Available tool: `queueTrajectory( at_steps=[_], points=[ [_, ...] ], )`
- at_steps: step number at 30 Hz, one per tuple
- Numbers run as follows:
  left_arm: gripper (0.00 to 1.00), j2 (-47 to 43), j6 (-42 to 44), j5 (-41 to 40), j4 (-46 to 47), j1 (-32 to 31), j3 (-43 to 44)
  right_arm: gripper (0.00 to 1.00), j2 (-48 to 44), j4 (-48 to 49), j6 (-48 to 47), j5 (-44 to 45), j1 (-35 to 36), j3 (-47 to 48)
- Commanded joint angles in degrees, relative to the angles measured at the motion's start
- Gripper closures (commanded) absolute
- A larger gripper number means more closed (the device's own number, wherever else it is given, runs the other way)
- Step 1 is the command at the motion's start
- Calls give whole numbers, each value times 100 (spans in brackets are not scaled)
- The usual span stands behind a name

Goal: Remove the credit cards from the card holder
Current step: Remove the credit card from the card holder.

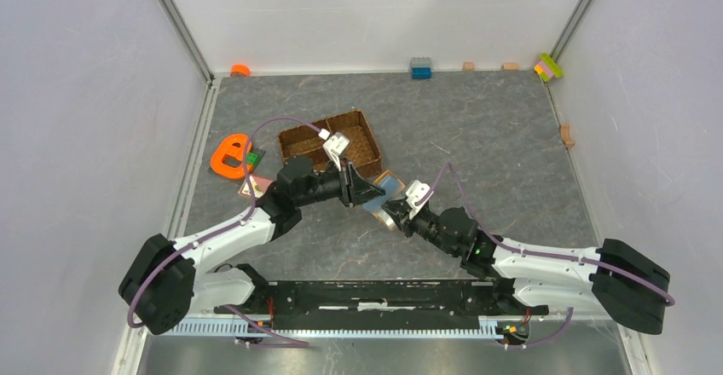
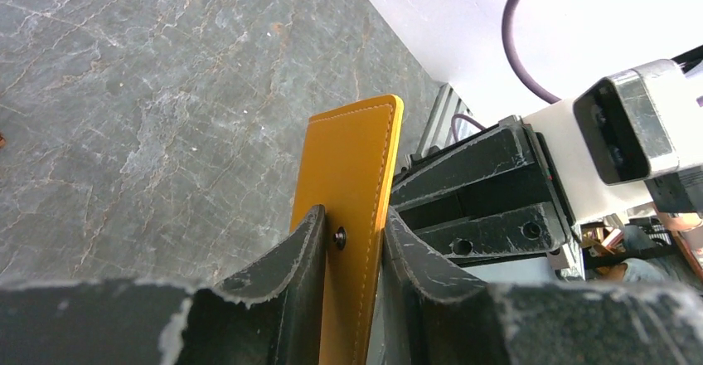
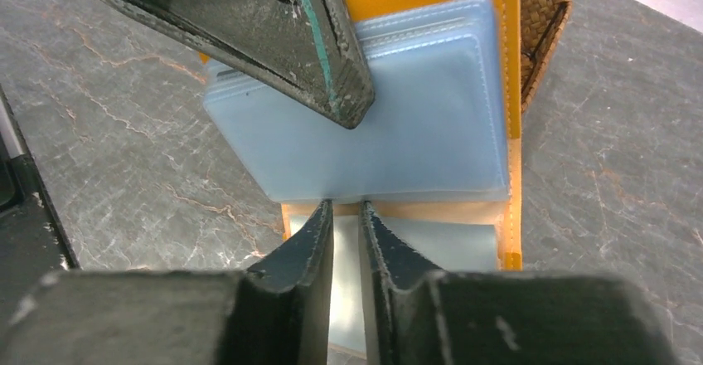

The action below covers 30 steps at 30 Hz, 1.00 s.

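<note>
Top view: on the grey marbled tabletop (image 1: 477, 136) the two arms meet near the middle. The left gripper (image 1: 358, 189) and the right gripper (image 1: 395, 215) both reach one small, flat, orange-tan folding card holder (image 1: 390, 182), which sits just in front of one brown woven divided tray (image 1: 328, 141). One orange e-shaped toy (image 1: 227, 155) lies to the left. Just beside it are pale beige-pink credit cards (image 1: 256, 186), one or perhaps two overlapping; they are too small to count. Five small coloured toy bricks (image 1: 420, 68) line the far wall and a sixth lies by the right wall.

Left wrist view: the left gripper (image 2: 348, 226) has its jaws clenched on the card holder's (image 2: 352, 166) orange flap. The flap stands upright, with its one snap stud against a jaw.

Right wrist view: the card holder (image 3: 431, 116) lies open, showing two pale blue-grey lining panels. The right gripper (image 3: 344, 209) has its jaws drawn nearly together at the upper panel's lower edge. I cannot tell whether they pinch it. The woven tray (image 3: 543, 33) is behind.
</note>
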Motion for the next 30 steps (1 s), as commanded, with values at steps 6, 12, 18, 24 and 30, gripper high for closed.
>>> queueTrajectory(
  at_steps=[6,12,18,24,30],
  points=[
    [73,-281,-128,370,570,-75,70,98,-460,115,83,811,17,4],
    [98,-321,-162,129,590,-75,12,98,-595,111,105,470,8,-59],
    [98,-651,-523,-578,1224,-77,-419,41,-746,512,513,-737,-326,-227],
    [98,-442,-966,-579,2339,-253,-655,19,-608,1211,1255,-1733,-665,-384],
    [98,-24,-860,-300,2773,-681,-502,26,-694,2282,1897,-1693,-855,-863]
  ],
)
